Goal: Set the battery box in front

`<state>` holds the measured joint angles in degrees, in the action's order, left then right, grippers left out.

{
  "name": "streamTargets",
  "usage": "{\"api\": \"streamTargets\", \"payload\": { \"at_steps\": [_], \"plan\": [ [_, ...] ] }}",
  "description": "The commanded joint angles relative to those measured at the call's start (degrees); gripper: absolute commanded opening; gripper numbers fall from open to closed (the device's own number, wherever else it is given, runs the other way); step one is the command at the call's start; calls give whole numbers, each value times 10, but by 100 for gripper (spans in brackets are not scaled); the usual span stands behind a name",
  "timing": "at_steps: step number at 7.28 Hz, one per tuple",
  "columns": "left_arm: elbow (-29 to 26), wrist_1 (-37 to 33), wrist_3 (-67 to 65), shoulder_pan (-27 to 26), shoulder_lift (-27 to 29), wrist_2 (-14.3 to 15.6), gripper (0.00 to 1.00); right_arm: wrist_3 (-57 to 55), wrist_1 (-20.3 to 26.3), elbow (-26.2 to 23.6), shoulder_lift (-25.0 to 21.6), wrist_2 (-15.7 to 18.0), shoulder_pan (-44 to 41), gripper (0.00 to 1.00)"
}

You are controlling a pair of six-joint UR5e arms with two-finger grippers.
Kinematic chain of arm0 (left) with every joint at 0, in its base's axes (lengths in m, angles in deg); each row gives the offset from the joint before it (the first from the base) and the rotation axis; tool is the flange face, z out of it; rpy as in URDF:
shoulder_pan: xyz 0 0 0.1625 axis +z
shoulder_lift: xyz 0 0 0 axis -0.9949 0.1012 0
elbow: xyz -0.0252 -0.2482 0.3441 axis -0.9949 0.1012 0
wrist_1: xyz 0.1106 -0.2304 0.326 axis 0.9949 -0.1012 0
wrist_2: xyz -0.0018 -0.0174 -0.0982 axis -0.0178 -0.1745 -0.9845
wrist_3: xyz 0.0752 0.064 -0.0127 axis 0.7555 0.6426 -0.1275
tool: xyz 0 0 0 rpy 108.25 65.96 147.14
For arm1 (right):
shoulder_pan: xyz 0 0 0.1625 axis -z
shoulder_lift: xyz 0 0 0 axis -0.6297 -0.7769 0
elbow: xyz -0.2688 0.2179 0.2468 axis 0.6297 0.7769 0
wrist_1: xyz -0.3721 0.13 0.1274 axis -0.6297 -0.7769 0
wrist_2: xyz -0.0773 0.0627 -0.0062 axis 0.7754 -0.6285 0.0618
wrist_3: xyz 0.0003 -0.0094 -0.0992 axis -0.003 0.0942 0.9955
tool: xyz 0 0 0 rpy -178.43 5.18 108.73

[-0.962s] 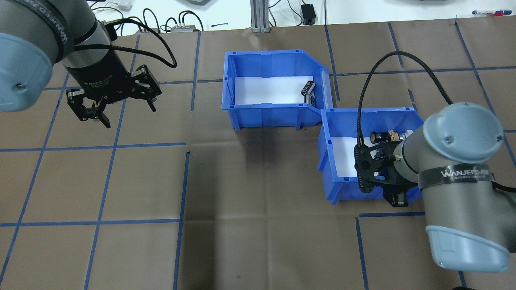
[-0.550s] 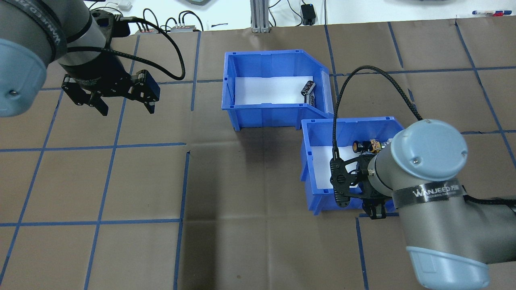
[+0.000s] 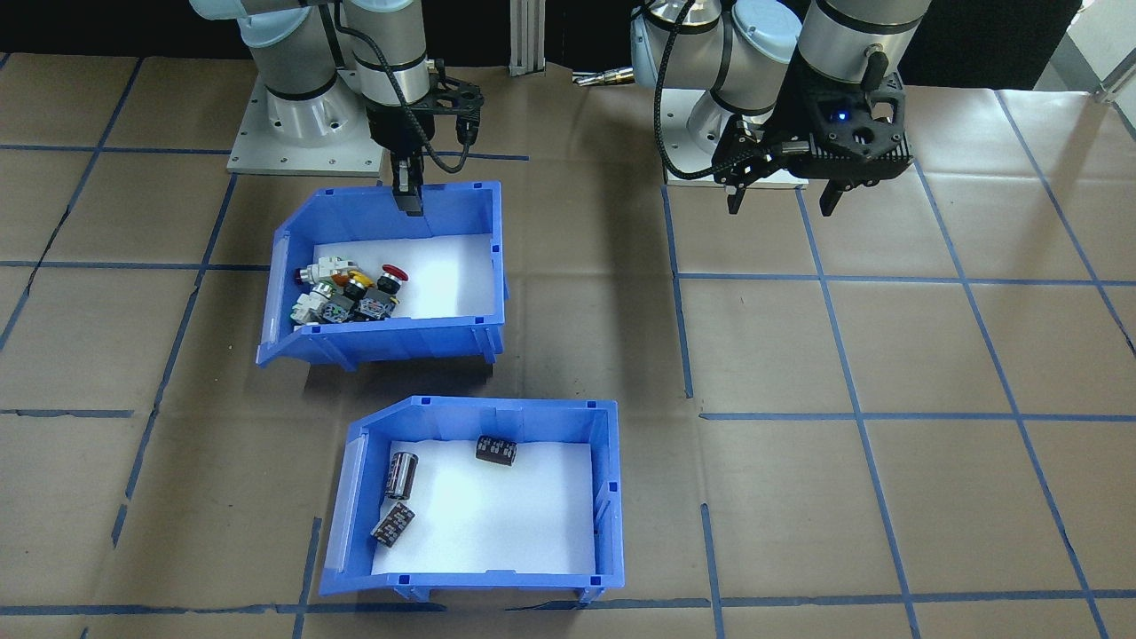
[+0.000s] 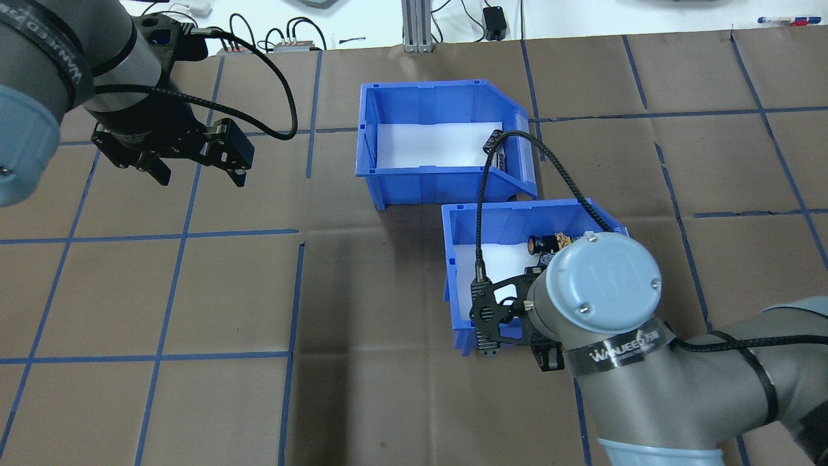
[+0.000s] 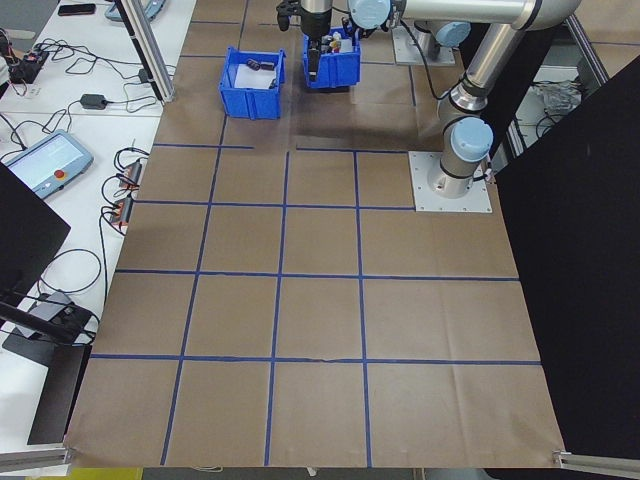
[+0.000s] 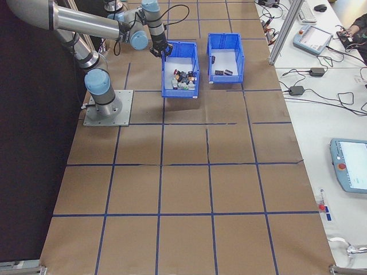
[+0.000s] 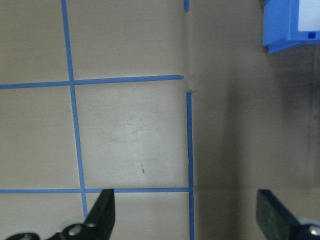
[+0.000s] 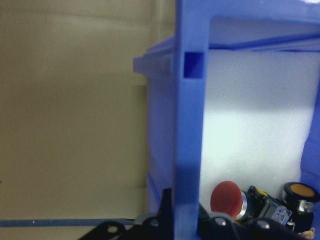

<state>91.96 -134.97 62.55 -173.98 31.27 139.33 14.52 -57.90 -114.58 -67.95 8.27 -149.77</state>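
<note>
The battery box sits on the brown-papered table, on the side of the switch bin away from the robot's base. In the overhead view its near right corner lies near the middle of the switch bin's far edge; the two do not touch. On its white foam floor lie three dark cylindrical cells — two near the sloped cut-away side, one against the wall facing the switch bin. No gripper touches the battery box.

The right gripper is closed on the switch bin's wall nearest the robot base: the front-facing view shows its fingers straddling the rim, and in the right wrist view the blue wall runs straight up from between the finger bases. Inside the switch bin, colourful push-button switches are heaped toward its cut-away side — a red mushroom button and an orange-capped one show close to the wrist camera.

The left gripper hangs above bare table, well apart from the switch bin, its fingers spread wide and holding nothing. In the left wrist view the two fingertips stand at opposite lower corners over blue tape lines, with a corner of a blue bin at the upper right.
</note>
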Motion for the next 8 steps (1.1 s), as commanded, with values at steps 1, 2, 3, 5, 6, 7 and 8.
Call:
{"api": "streamTargets", "payload": {
  "at_steps": [1,2,3,5,6,7,8],
  "plan": [
    [-3,3,-5,0,5,-3,100,-88,-70,10,66,43,-80,1],
    [-10,6,-9,0,7,-5,100,-116,-72,29,93,71,-112,1],
    [-5,37,1,0,4,-4,99,-137,-66,51,112,93,-130,1],
    [0,63,-4,0,10,-4,100,-143,-62,55,120,100,-134,1],
    [1,65,-10,0,4,-4,100,-159,-57,54,120,94,-137,1],
    [0,68,-8,0,6,1,100,-163,-59,54,120,94,-148,1],
    [0,65,-8,1,9,5,100,-163,-62,54,121,94,-151,1]
  ]
}}
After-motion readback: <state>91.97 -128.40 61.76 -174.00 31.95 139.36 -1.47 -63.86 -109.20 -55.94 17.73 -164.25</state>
